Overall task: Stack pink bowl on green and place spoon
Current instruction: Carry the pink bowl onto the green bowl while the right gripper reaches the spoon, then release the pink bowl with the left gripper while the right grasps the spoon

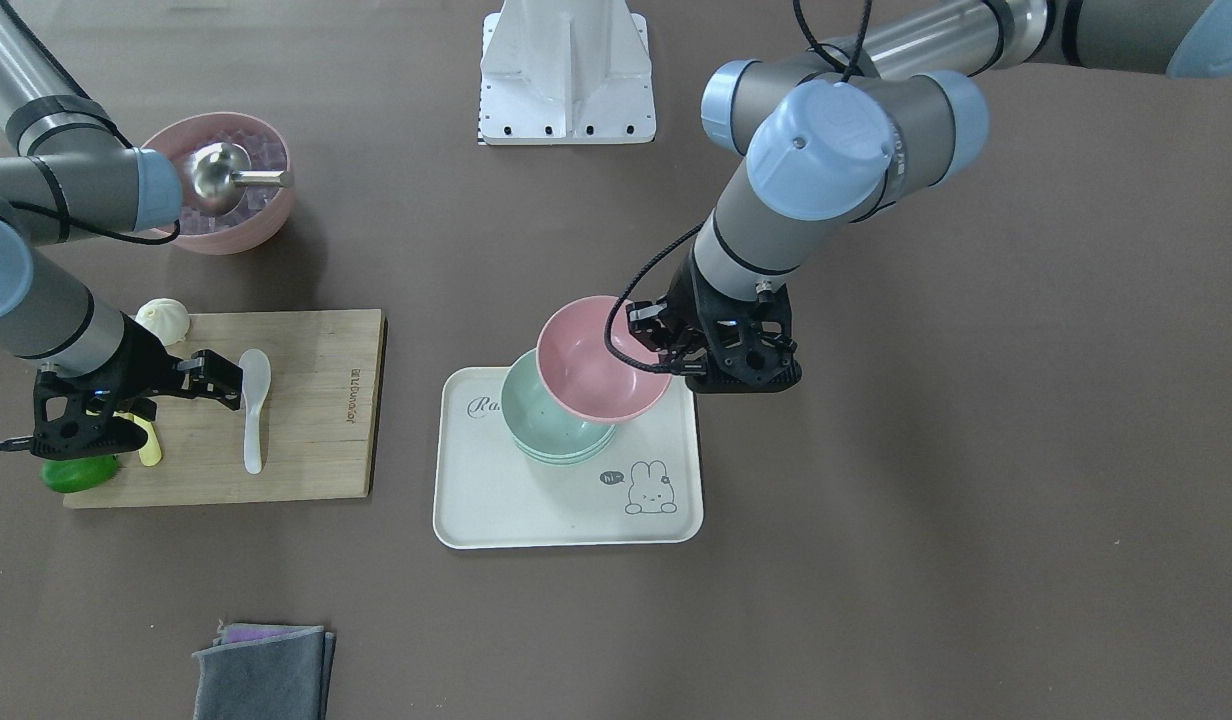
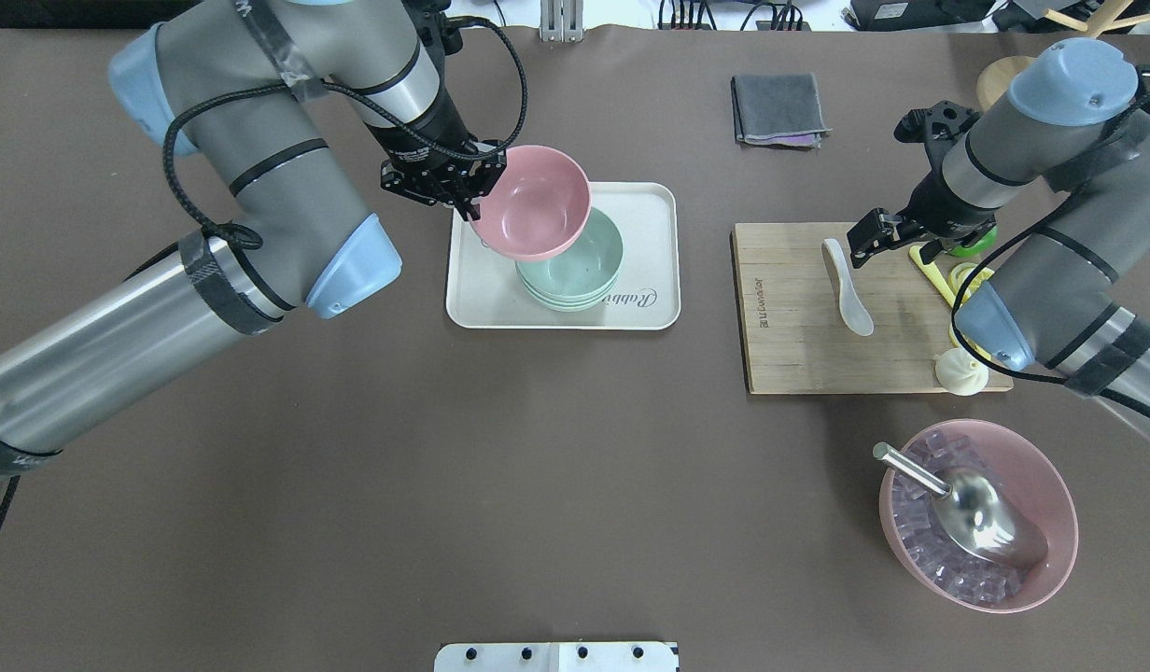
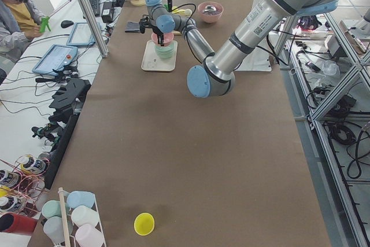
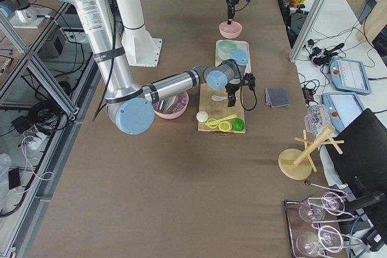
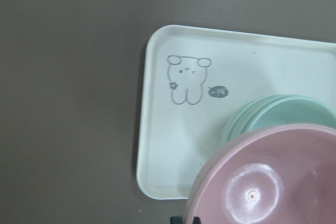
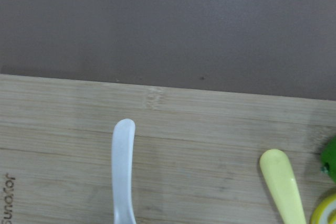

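Observation:
My left gripper [image 1: 658, 347] [image 2: 469, 193] is shut on the rim of the small pink bowl [image 1: 598, 362] [image 2: 530, 201] [image 5: 268, 182]. It holds the bowl tilted, just above and partly over the green bowl [image 1: 548, 420] [image 2: 580, 273] [image 5: 278, 109], which stands on a white tray [image 1: 536, 515] [image 2: 477, 303] [image 5: 163, 140]. The white spoon [image 1: 253, 410] [image 2: 848, 287] [image 6: 123, 171] lies on a wooden board [image 1: 321, 400] [image 2: 799, 336] [image 6: 210, 140]. My right gripper [image 1: 216, 373] [image 2: 864, 240] hovers open and empty over the board near the spoon.
A large pink bowl [image 1: 266, 225] [image 2: 1060, 523] holds ice cubes and a steel scoop. A white bun [image 1: 164, 320] [image 2: 960, 371], a yellow knife [image 1: 149, 447] [image 6: 283, 187] and a green item [image 1: 76, 473] sit at the board's edge. A grey cloth [image 1: 266, 672] [image 2: 778, 110] lies apart.

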Motion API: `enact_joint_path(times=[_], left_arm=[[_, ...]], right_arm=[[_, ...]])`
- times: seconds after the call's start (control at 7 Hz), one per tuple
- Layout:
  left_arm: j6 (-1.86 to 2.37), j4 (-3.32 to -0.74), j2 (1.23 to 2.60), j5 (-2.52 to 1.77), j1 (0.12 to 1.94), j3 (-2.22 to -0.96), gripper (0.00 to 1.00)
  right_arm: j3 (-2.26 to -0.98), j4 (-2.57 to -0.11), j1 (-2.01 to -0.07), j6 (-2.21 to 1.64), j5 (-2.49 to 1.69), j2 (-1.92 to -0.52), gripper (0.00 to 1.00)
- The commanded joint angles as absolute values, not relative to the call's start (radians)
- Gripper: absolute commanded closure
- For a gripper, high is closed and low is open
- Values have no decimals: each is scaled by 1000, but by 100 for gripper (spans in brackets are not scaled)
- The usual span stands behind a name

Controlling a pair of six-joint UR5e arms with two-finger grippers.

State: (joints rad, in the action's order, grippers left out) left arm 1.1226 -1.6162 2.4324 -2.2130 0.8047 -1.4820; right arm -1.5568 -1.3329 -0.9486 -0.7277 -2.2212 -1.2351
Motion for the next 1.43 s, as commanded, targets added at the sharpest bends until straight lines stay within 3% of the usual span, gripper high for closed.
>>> enact_joint_path(times=[0.0, 0.57, 0.86, 1.0, 1.14, 1.29], left_arm=[[1132, -1652, 2460, -2157, 758, -1438, 100], [1129, -1750, 2461, -2149, 727, -1385, 100], [1131, -1834, 2454, -2032, 677, -1365, 3], [1137, -1832, 2451, -2025, 675, -1374, 3], [1137, -1825, 2438, -2029, 681, -1406, 3], [1135, -1825, 2419, -2029, 686, -1429, 3]], right_arm=[[-1552, -1333, -931, -738, -2218, -1229, 1], [-1525, -1333, -913, -739, -2218, -1213, 1], [-1508, -1333, -902, -759, -2218, -1197, 1], [-1490, -1333, -899, -759, -2220, -1190, 2], [-1479, -1335, -896, -764, -2220, -1192, 17], [-1464, -1335, -896, -764, -2221, -1192, 43]])
